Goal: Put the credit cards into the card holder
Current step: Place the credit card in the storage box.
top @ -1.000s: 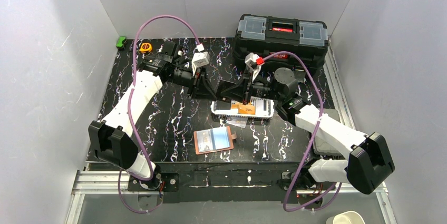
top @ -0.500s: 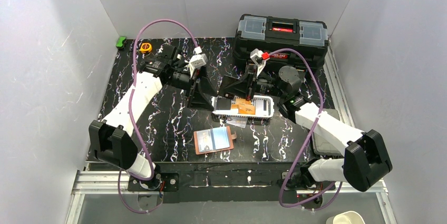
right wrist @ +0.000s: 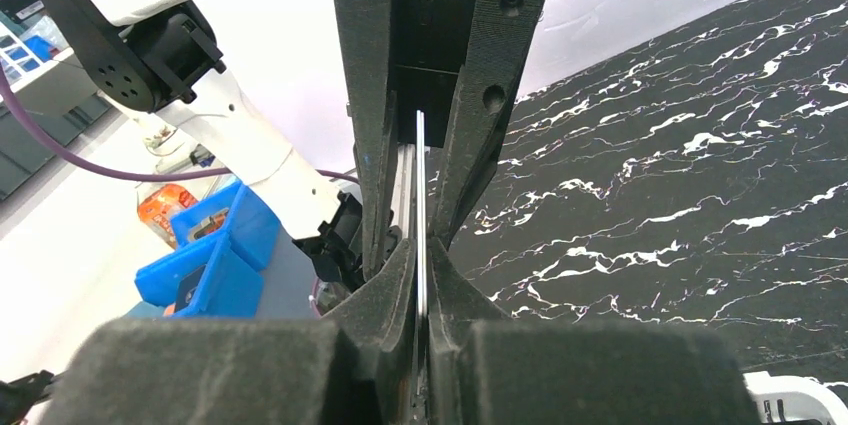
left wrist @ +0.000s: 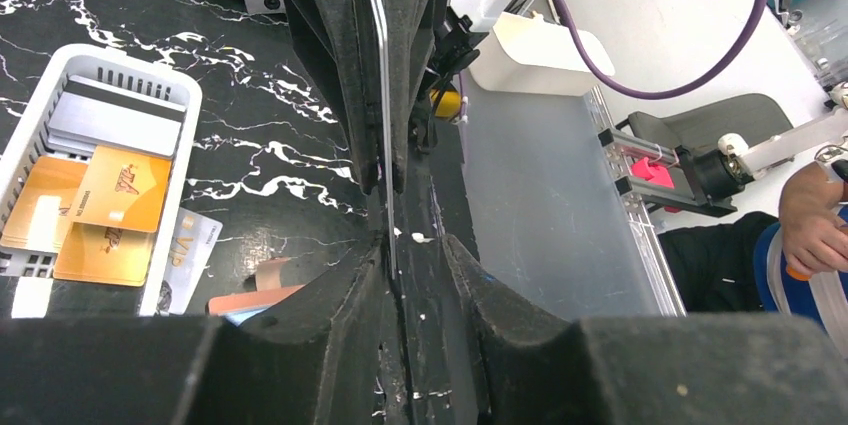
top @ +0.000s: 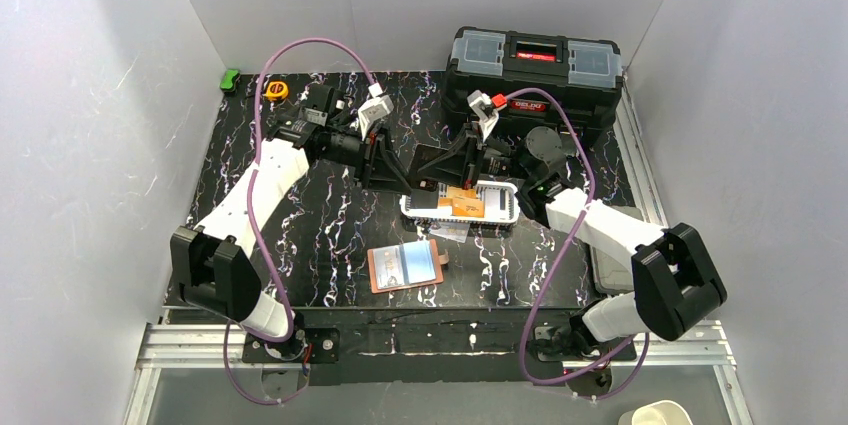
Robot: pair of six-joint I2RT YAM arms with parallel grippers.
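A credit card (left wrist: 383,95), seen edge-on, bridges my two grippers above the table, over the left end of the white basket (top: 508,207). My right gripper (right wrist: 420,245) is shut on this card (right wrist: 419,205). Facing it, my left gripper (left wrist: 413,245) stands slightly open around the card's far end, which rests against one finger. Orange cards (top: 462,205) and a black one (top: 425,200) lie in the basket, and a pale card (top: 450,233) lies beside it. The salmon card holder (top: 405,267) lies open nearer the front with a light blue card (top: 412,262) in it.
A black toolbox (top: 533,60) stands at the back right, close behind the right arm. A yellow tape measure (top: 276,90) and a small green object (top: 231,79) sit at the back left corner.
The grippers have come tip to tip over the basket's left end. My left jaws spread wide, then narrowed around the card that the right gripper holds.
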